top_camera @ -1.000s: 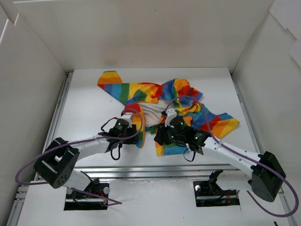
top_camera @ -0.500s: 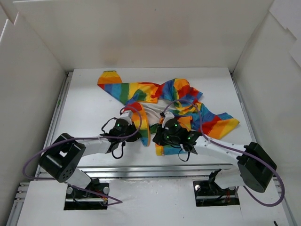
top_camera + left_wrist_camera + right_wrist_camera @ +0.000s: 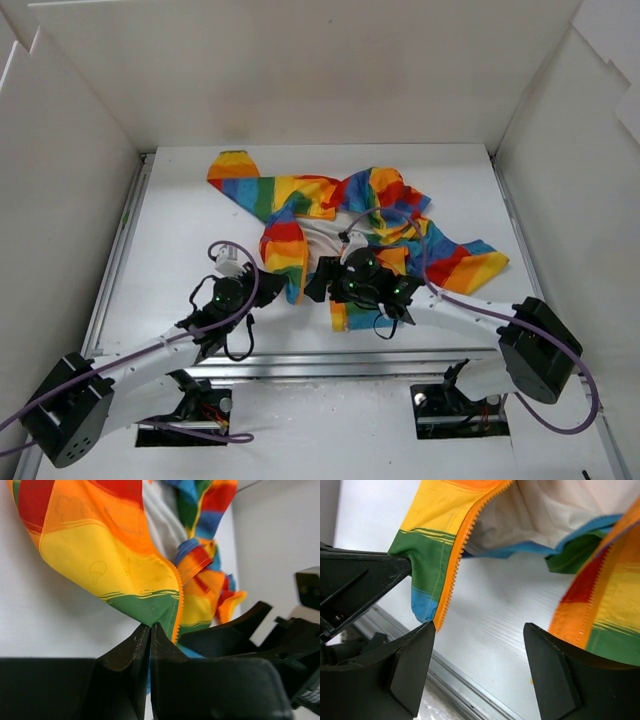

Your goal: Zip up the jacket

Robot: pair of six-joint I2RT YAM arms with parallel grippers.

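The rainbow-striped jacket (image 3: 330,205) lies open on the white table, its white lining (image 3: 322,238) showing. My left gripper (image 3: 274,291) is shut on the green bottom corner (image 3: 150,611) of the jacket's left front panel, right beside the orange zipper teeth (image 3: 178,600). My right gripper (image 3: 316,283) stands open between the two panels. In the right wrist view its left fingertip (image 3: 422,635) touches the lower end of that zipper edge (image 3: 454,575). The other panel's zipper edge (image 3: 587,597) hangs by the right finger (image 3: 547,665).
White walls (image 3: 300,70) enclose the table on three sides. A metal rail (image 3: 465,690) runs along the near table edge just under both grippers. One sleeve (image 3: 240,175) reaches to the far left, another (image 3: 475,265) to the right.
The right gripper has opened wider. The left arm has raised its gripper, still shut on the panel corner, and the bunched left panel now lies flatter.
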